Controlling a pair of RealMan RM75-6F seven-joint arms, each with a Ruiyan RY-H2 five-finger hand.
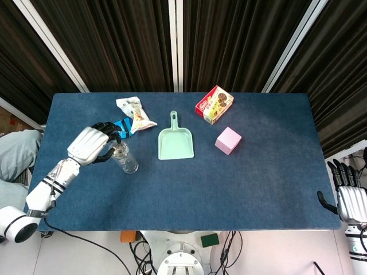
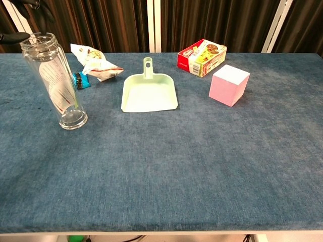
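A clear glass bottle (image 2: 54,80) with a printed label stands on its base at the left of the blue table (image 1: 246,183), its mouth uncovered. My left hand (image 1: 92,143) hovers at the bottle's (image 1: 124,158) top left. In the chest view its dark fingertips (image 2: 12,37) sit just beside and above the rim, holding nothing. My right hand (image 1: 347,200) hangs past the table's right front corner, fingers stretched out and empty.
A mint-green dustpan (image 1: 175,141) lies mid-table. A snack bag (image 1: 135,112) and a small blue packet (image 1: 122,126) lie behind the bottle. A red biscuit box (image 1: 214,104) and a pink cube (image 1: 228,140) sit toward the right.
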